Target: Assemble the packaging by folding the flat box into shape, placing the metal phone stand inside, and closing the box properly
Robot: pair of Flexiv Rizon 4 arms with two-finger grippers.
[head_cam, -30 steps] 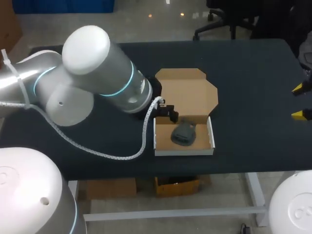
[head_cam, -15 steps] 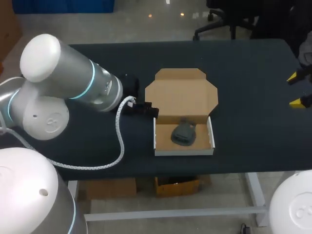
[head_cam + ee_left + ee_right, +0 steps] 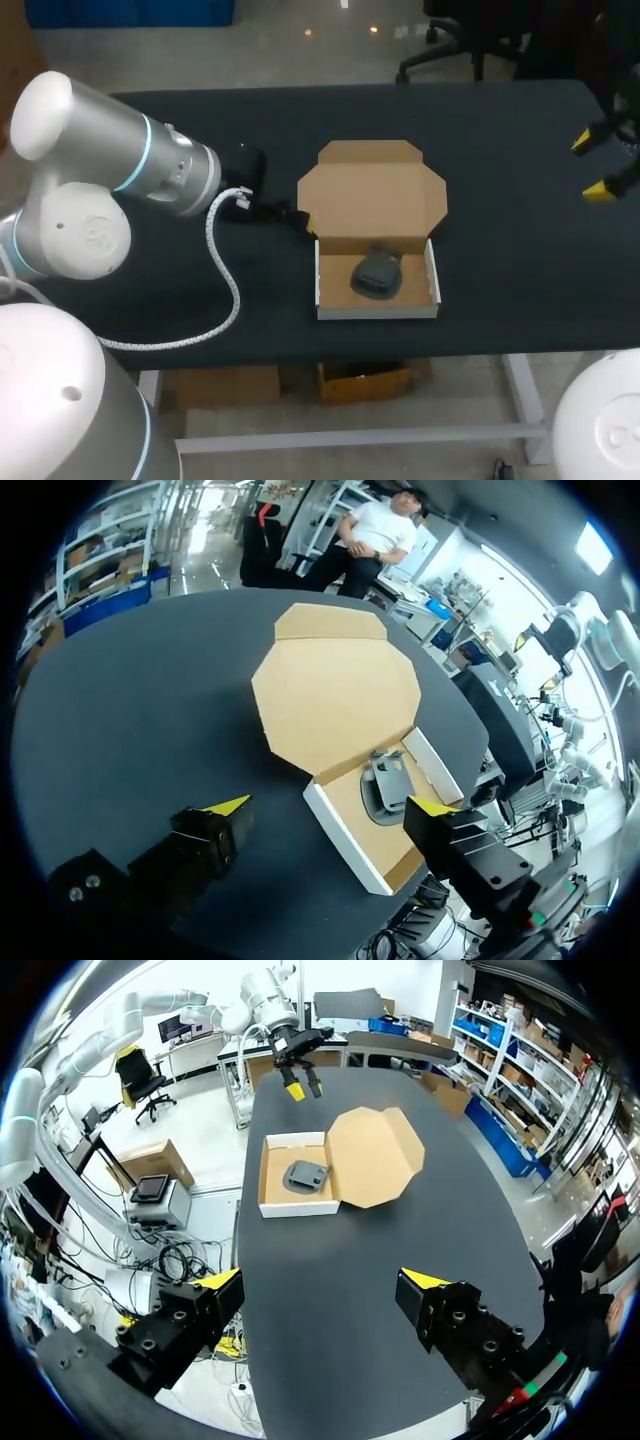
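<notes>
The cardboard box lies in the middle of the table, its white-walled tray toward the front edge and its brown lid open flat behind. A dark grey phone stand rests inside the tray. My left gripper hovers open just left of the lid's near corner, touching nothing. From the left wrist, the tray, stand and lid lie ahead of the open left gripper. My right gripper hangs open at the table's far right, empty; the right wrist view shows the box far ahead of it.
The black table carries only the box. My left arm and its white cable cover the table's left part. My left gripper shows beyond the box in the right wrist view.
My left arm has drawn back to the left, away from the tray's back-left corner. My right gripper has shifted slightly toward the back. The box and stand have stayed put.
</notes>
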